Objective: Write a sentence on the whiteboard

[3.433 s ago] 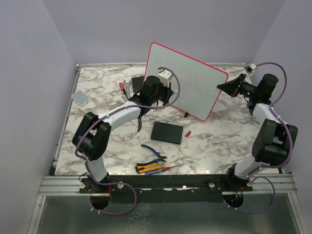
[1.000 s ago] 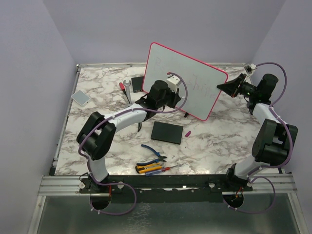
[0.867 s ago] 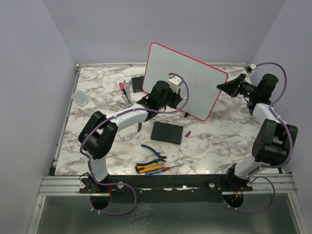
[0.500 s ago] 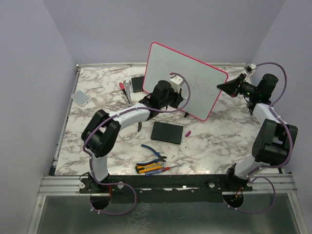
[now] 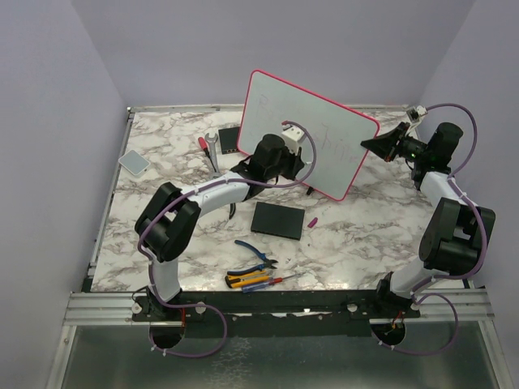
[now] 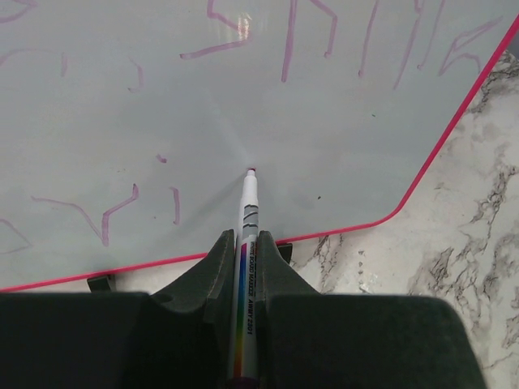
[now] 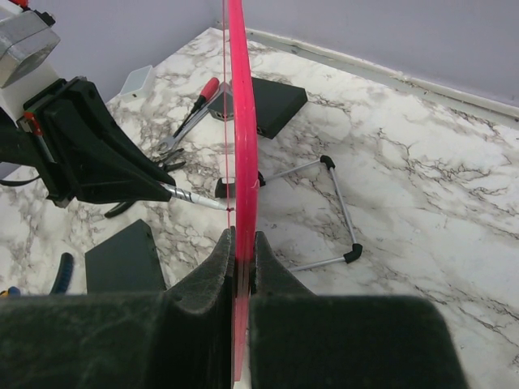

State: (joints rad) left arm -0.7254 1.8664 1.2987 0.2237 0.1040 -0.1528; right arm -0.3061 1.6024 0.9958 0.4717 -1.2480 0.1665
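The whiteboard (image 5: pixel 324 130), pink-framed, stands tilted on a wire stand at the back of the table. Faint pink lettering of the sentence (image 6: pixel 308 32) runs across its surface, with more strokes lower left. My left gripper (image 6: pixel 246 239) is shut on a white marker (image 6: pixel 247 211), whose pink tip touches the board near its lower edge. From above, the left gripper (image 5: pixel 293 162) sits in front of the board's lower middle. My right gripper (image 7: pixel 241 235) is shut on the board's pink right edge (image 7: pixel 241 121), seen from above at the right gripper (image 5: pixel 366 146).
A black slab (image 5: pixel 278 220) lies in front of the board with a small pink cap (image 5: pixel 312 220) beside it. Pliers (image 5: pixel 258 255) and screwdrivers (image 5: pixel 255 281) lie near the front edge. A grey pad (image 5: pixel 134 162) is at the left, a red-handled tool (image 5: pixel 207 146) by the board's left side.
My left gripper has slid rightward along the board with the marker, and is still moving. The right gripper and the board have stayed put.
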